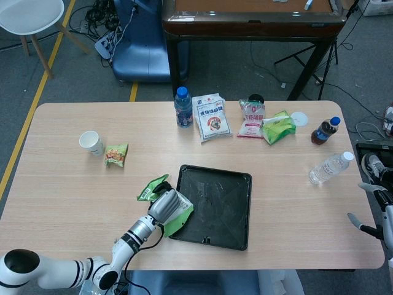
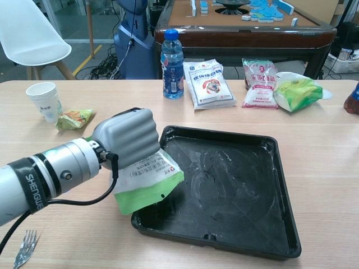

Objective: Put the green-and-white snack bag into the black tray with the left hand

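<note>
My left hand (image 2: 126,136) (image 1: 164,206) grips the green-and-white snack bag (image 2: 148,182) (image 1: 179,214) with its fingers curled over the bag's top. The bag hangs tilted over the left rim of the black tray (image 2: 235,185) (image 1: 221,200), its lower corner reaching just inside the tray. The tray lies flat in the middle of the table with nothing else in it. Of my right arm only a part (image 1: 376,212) shows at the right edge of the head view; the hand itself is in sight.
A paper cup (image 2: 45,101) and a small snack pack (image 2: 73,119) sit at the left. A blue-capped bottle (image 2: 172,63), white bags (image 2: 208,83) and a green bag (image 2: 300,91) line the far edge. Bottles (image 1: 328,167) stand at right. A fork (image 2: 25,249) lies near the front edge.
</note>
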Motion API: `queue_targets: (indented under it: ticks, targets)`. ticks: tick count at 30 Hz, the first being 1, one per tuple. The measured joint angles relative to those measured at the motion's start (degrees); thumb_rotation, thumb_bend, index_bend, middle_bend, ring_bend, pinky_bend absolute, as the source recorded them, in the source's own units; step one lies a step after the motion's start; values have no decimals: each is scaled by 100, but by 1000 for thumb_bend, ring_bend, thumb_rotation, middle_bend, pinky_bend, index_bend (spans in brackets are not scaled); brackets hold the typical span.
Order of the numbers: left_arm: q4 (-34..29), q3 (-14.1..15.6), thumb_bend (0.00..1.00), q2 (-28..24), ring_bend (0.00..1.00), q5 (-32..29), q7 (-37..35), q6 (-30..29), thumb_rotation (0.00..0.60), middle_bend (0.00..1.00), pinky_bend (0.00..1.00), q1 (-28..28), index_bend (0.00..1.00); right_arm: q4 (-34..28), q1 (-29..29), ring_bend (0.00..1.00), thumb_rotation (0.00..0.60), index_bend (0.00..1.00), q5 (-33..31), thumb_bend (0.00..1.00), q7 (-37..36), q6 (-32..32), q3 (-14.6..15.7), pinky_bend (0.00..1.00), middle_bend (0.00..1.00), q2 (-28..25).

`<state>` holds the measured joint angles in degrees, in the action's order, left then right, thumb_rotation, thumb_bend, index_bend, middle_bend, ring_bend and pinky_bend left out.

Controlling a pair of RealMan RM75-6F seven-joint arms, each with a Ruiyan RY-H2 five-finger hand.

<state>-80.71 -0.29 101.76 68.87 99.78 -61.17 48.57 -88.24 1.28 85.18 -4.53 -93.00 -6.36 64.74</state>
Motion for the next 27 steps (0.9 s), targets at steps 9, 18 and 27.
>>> queue_targets:
  ticks: [9,18,27]
  targets:
    - [422,227,435,215,714,-284,111,90,600,750,781,-34,624,4,1,185,600,310,3,10,-13,-1,-7,240,356,-3]
    - [-155,-55,435,-35,714,-191,-158,-198,600,749,781,72,624,-11,17,185,600,310,20,10,-14,-27,0,240,356,-2]
    - [-228,-132,435,-124,714,-246,-1136,-123,600,749,781,26,625,25,46,186,600,310,-17,10,-77,-33,-5,240,356,-11]
